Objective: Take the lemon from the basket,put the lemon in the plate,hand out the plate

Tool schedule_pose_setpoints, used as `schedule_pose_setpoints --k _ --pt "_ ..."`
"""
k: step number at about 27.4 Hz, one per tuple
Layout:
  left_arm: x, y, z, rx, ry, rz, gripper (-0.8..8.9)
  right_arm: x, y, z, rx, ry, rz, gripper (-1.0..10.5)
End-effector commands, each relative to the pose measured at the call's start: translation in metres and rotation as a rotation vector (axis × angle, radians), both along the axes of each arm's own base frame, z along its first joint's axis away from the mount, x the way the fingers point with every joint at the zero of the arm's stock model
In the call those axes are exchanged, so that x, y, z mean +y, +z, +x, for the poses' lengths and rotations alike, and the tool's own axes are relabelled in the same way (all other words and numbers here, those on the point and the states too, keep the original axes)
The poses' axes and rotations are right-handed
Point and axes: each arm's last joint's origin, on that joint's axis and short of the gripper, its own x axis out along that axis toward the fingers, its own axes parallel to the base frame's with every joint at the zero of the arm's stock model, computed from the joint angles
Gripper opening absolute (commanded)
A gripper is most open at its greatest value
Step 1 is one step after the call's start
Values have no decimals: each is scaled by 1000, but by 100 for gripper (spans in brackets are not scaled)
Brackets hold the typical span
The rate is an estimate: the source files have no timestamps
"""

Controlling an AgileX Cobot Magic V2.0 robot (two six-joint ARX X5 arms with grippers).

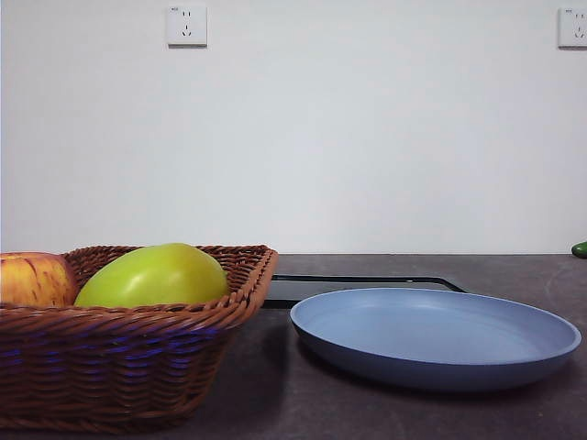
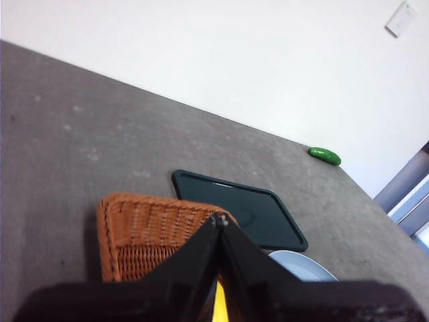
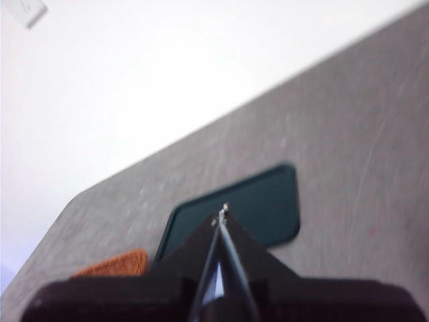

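Well, the dark grey tabletop runs back to a plain white wall with two sockets; a small green vegetable lies at its far edge. The basket holds a yellow-green fruit and a red-yellow apple (no lemon shows from the front); the plate sits just beside it, a black tray behind both. The left tool is held up short of the basket, jaws pressed together; a yellow sliver shows between them lower down. The right tool, likewise closed, is held up short of the tray.
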Motion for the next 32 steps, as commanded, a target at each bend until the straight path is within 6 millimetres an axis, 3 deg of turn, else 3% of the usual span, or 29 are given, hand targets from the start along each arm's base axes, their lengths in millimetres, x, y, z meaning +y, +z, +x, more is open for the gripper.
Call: schedule_pose_setpoints --k 1,9,16,22,28,30,32 --pt "0 20 6 -32 -19 79 7 0 27 -1 -53 2 -85 3" --pt "0 64 35 -18 -84 171 6 1 84 19 7 32 -207 3" --pt "-4 83 72 81 -272 152 6 3 108 56 206 95 -357 3" --pt "-11 83 91 230 -372 199 6 7 101 86 452 277 -397 3" --pt "-24 74 100 330 -473 247 11 9 73 112 722 372 -386 60" --pt "-27 75 100 323 -479 257 93 10 66 120 771 381 -381 132" --pt "-29 74 101 337 -435 280 281 11 62 127 792 388 -379 230"
